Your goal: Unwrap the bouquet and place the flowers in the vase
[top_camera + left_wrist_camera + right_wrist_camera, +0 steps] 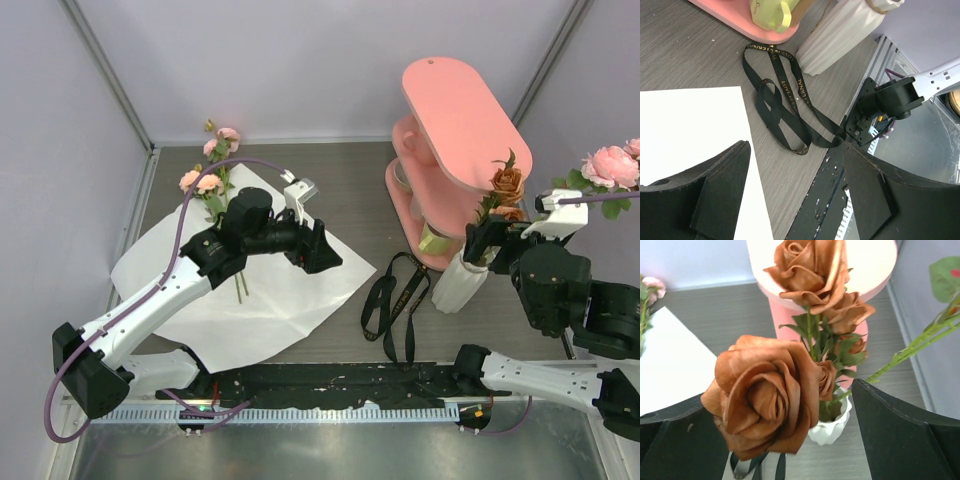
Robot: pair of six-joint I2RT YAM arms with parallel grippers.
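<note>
The bouquet is unwrapped: its white paper point(255, 290) lies flat, with pink and peach flowers point(207, 180) on its far corner. The black ribbon point(395, 300) lies loose on the table. The white ribbed vase point(458, 285) holds rust roses point(765, 395), and a green stem point(910, 352) leans out to a pink rose point(610, 165). My right gripper point(485, 245) is open just above the vase point(832, 427), its fingers point(905, 430) either side of the roses and apart from them. Over the paper's right part, my left gripper point(795, 200) hangs open and empty.
A pink three-tier oval shelf point(455, 120) stands right behind the vase, with a yellow-green cup point(772, 15) on its lowest tier. The ribbon point(785, 100) lies between paper and vase. Grey walls close in at left, back and right.
</note>
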